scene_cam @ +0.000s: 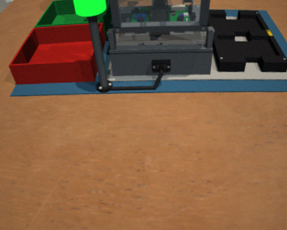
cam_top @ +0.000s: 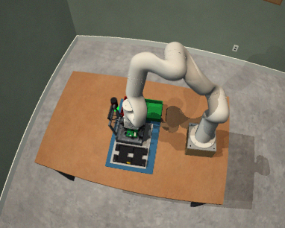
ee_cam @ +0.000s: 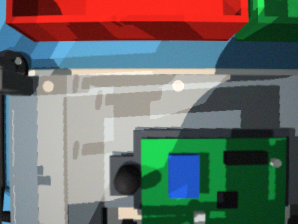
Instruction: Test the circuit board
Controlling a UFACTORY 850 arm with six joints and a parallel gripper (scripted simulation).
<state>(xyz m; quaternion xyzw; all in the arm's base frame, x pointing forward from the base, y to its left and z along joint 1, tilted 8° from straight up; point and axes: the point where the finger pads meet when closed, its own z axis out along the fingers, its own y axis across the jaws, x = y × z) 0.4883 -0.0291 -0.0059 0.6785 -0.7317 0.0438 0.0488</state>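
Note:
The green board [cam_top: 132, 133] [scene_cam: 173, 14] [ee_cam: 212, 175] lies component side up in the grey tester [scene_cam: 133, 62]. A silver pin tip [ee_cam: 275, 162] shows at its right part in the wrist view, and a round black post [ee_cam: 127, 178] stands beside its left edge. The clear lid [scene_cam: 208, 11] stands open. The signal light [scene_cam: 89, 4] is green. My gripper [scene_cam: 159, 16] is over the board, seen through the lid in the exterior view, and is open; its fingertips are hard to make out. The green bin [cam_top: 154, 109] [scene_cam: 65, 19] [ee_cam: 270, 30] stands beyond the tester.
The red bin [scene_cam: 65, 54] [ee_cam: 125, 27] stands beside the green bin, close to the light's pole [scene_cam: 97, 52]. The black tray [scene_cam: 231, 50] is empty on the tester's other side. A cable [scene_cam: 133, 88] runs from the pole to the tester. The blue mat [scene_cam: 58, 89] lies underneath.

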